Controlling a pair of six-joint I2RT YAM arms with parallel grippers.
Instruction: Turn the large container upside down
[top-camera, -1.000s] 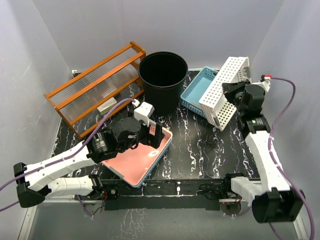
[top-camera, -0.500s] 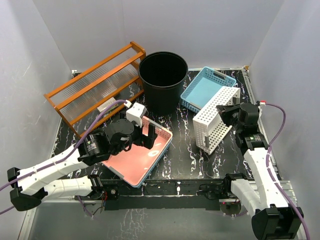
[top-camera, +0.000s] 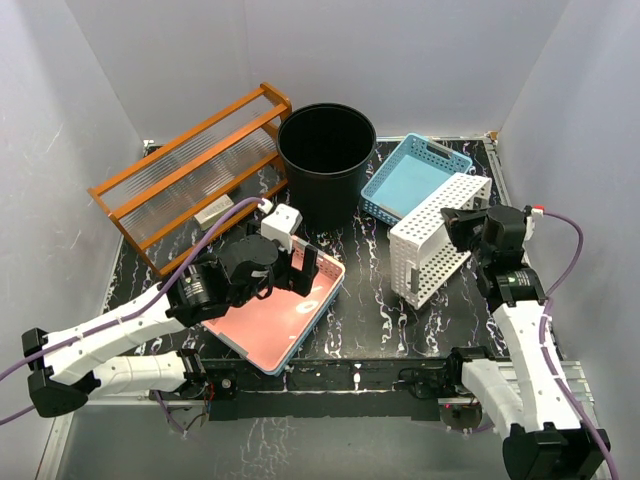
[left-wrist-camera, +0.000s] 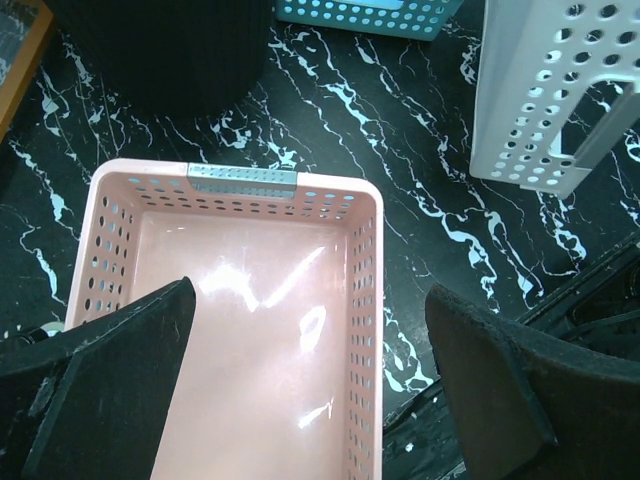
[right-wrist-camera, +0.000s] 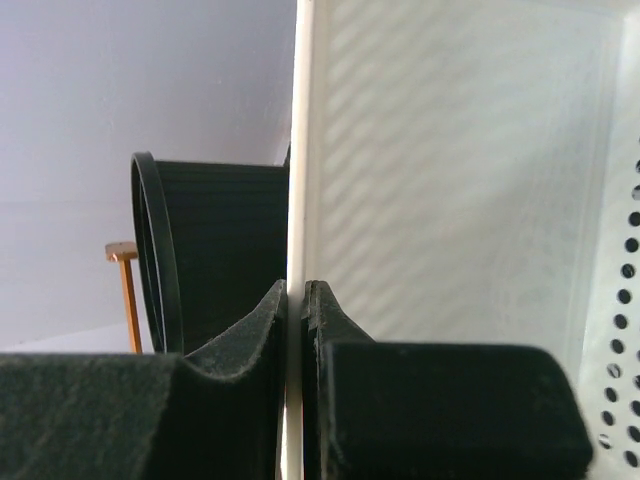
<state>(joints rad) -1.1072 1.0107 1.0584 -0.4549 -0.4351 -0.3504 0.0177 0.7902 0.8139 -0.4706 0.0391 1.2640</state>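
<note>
A tall round black bin stands upright, mouth up, at the back middle of the table. It also fills the top left of the left wrist view (left-wrist-camera: 170, 50) and shows behind the right fingers (right-wrist-camera: 220, 250). My left gripper (top-camera: 305, 268) hovers open over the pink basket (top-camera: 270, 325), short of the bin, with nothing between its fingers (left-wrist-camera: 312, 292). My right gripper (top-camera: 452, 222) is shut on the thin wall of the large container, the white perforated basket (top-camera: 435, 240), pinching its edge (right-wrist-camera: 296, 290). That basket stands tilted on its side, to the right of the bin.
A blue perforated basket (top-camera: 410, 180) lies at the back right, between the bin and the white basket (left-wrist-camera: 550, 90). A wooden slatted rack (top-camera: 190, 175) leans at the back left. The pink basket's rim (left-wrist-camera: 362, 300) lies under the left fingers. Grey walls close in on three sides.
The right arm has brought the white basket down from high over the blue basket to low on the right. The left gripper shifted slightly and stayed open.
</note>
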